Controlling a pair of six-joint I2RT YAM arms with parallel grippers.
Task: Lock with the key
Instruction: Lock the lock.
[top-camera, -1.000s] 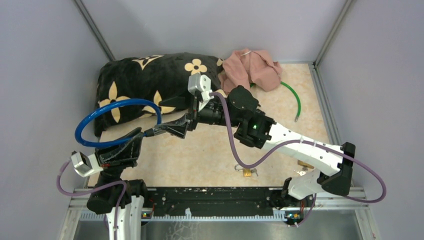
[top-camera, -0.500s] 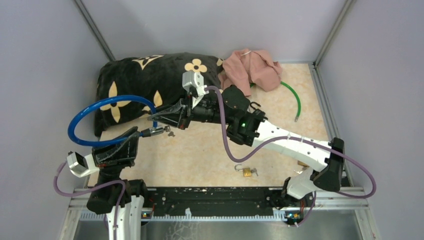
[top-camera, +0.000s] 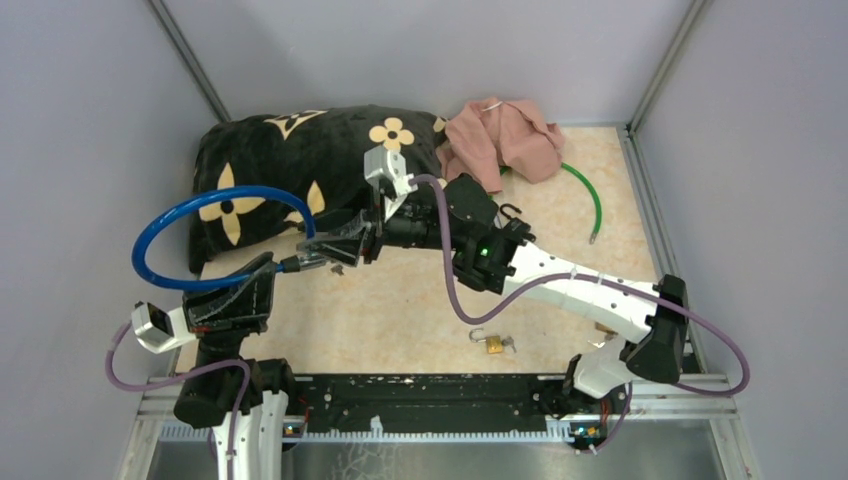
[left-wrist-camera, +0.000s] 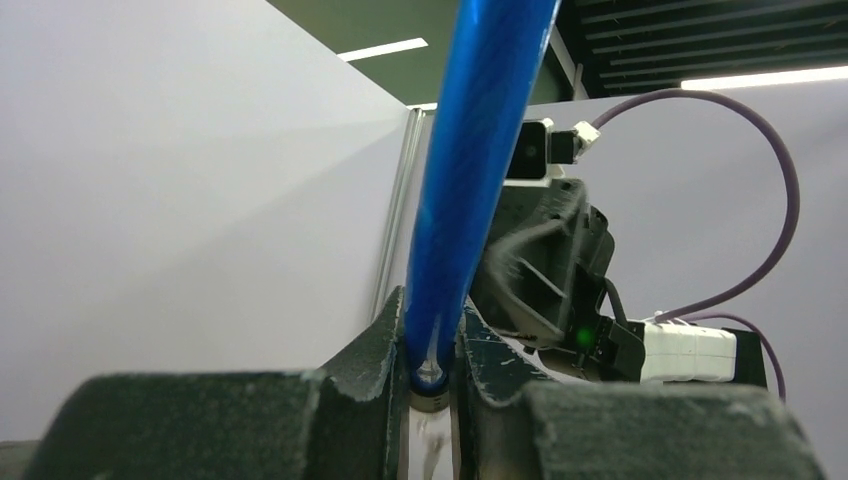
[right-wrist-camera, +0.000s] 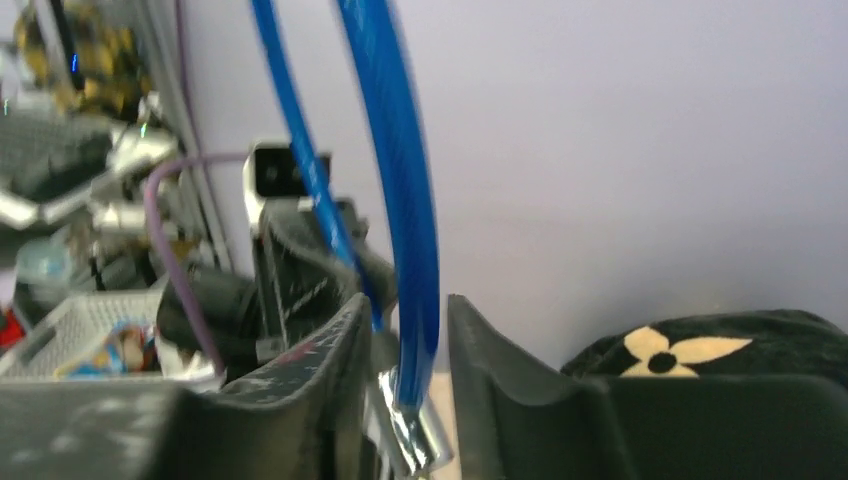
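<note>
Top external: the blue cable lock (top-camera: 215, 194) stands in a loop left of centre, before the black flowered cushion (top-camera: 290, 150). Left wrist shows the left gripper (top-camera: 276, 270) pinched tight on the cable. The right gripper (top-camera: 332, 254) stands narrow either side of the cable's metal end (right-wrist-camera: 410, 435); firm hold or not, cannot tell.

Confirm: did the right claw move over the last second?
Yes. The right claw, at the blue cable's end, shifted left, away from the padlock.

blue cable lock (top-camera: 230, 192), closed loop, held aloft; key (top-camera: 339, 267) dangling beside metal end.
</note>
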